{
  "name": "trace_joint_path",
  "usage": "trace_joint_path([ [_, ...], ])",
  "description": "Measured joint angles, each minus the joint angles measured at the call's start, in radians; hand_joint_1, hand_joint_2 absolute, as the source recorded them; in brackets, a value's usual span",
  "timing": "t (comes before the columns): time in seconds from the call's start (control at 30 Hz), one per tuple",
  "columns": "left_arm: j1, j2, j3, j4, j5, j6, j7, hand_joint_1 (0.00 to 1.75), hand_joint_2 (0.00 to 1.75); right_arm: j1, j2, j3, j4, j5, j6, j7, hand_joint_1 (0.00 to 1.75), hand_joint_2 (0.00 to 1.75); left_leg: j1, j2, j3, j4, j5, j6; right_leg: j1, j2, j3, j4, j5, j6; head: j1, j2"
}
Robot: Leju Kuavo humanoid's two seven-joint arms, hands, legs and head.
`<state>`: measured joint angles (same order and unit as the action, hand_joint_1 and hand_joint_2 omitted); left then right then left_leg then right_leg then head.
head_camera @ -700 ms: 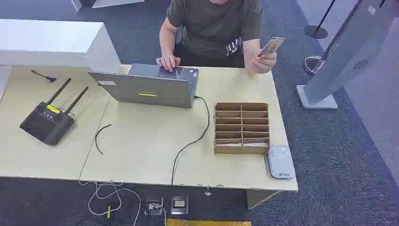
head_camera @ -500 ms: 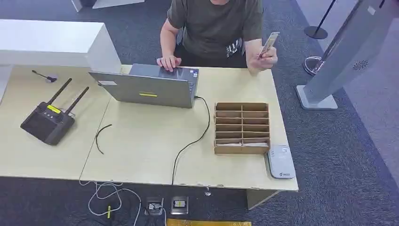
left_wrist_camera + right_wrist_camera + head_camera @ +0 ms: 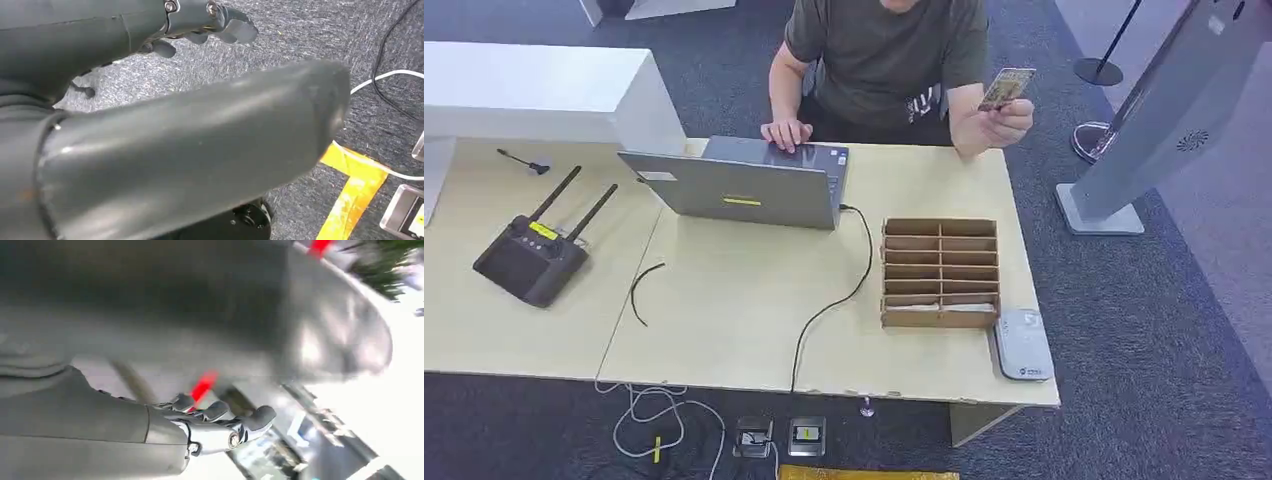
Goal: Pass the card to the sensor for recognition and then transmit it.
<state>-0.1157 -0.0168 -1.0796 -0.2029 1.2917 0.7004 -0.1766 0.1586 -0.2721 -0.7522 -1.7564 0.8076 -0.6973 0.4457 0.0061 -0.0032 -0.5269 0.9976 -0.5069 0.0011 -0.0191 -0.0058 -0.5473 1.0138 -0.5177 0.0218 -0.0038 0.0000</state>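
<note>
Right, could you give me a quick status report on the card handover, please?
Both robot hands empty: left, right. Card held up by person's hand across table. Card reader unobstructed.

Laptop [image 3: 744, 190], router [image 3: 530, 258], cardboard organizer [image 3: 940, 272] on table [image 3: 724, 330].

Yellowish card [image 3: 1005, 88] — grey sensor [image 3: 1022, 343]

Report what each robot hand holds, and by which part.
Nothing: the left hand and the right hand hold nothing. The card is pinched at its lower edge by the person's hand.
</note>
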Motion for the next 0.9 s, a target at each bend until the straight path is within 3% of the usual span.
trace_joint_path([
  [0.17,-0.001,0.0,0.006,0.0,-0.011,0.0,0.0,0.0,0.0,0.009,-0.104,0.149,-0.113,0.072,0.009,0.12,0.0,1.75,0.0,0.0,0.0,0.0,0.0,0.0,0.0,0.0,0.0,0.0,0.0,0.0,0.0,0.0],
  [0.3,0.0,-0.001,0.01,0.0,-0.027,0.0,-0.005,0.0,0.0,-0.012,-0.187,0.272,-0.188,0.128,0.074,0.176,0.0,1.75,0.0,0.0,0.0,0.0,0.0,0.0,0.0,0.0,0.0,0.0,0.0,0.001,-0.001,0.0],
  [0.4,0.0,0.0,0.01,0.0,-0.042,-0.001,-0.013,0.0,0.0,-0.033,-0.241,0.36,-0.235,0.135,0.129,0.181,0.0,1.75,0.0,0.0,0.0,0.0,0.001,0.0,0.0,0.0,0.0,0.0,0.0,0.001,0.0,0.0],
  [0.57,0.001,0.0,0.01,0.0,-0.054,-0.003,-0.019,0.0,0.0,-0.058,-0.285,0.457,-0.281,0.137,0.166,0.166,0.0,1.75,0.0,-0.001,0.001,0.0,0.001,0.001,0.0,-0.001,-0.001,0.0,0.0,0.0,0.0,0.0],
  [0.73,0.0,0.003,0.01,0.0,-0.074,-0.013,-0.025,0.0,0.0,-0.13,-0.343,0.581,-0.299,0.108,0.29,0.153,0.0,1.75,0.0,0.0,0.001,0.0,0.001,0.001,0.0,0.0,-0.001,0.0,0.0,0.001,0.0,0.0],
  [0.9,0.002,0.008,0.01,0.0,-0.087,-0.019,-0.025,0.0,0.0,-0.178,-0.391,0.68,-0.305,0.096,0.333,0.169,0.0,1.75,0.0,-0.002,0.001,0.0,0.002,0.001,0.0,-0.002,-0.001,0.0,0.0,0.001,0.0,0.0],
])
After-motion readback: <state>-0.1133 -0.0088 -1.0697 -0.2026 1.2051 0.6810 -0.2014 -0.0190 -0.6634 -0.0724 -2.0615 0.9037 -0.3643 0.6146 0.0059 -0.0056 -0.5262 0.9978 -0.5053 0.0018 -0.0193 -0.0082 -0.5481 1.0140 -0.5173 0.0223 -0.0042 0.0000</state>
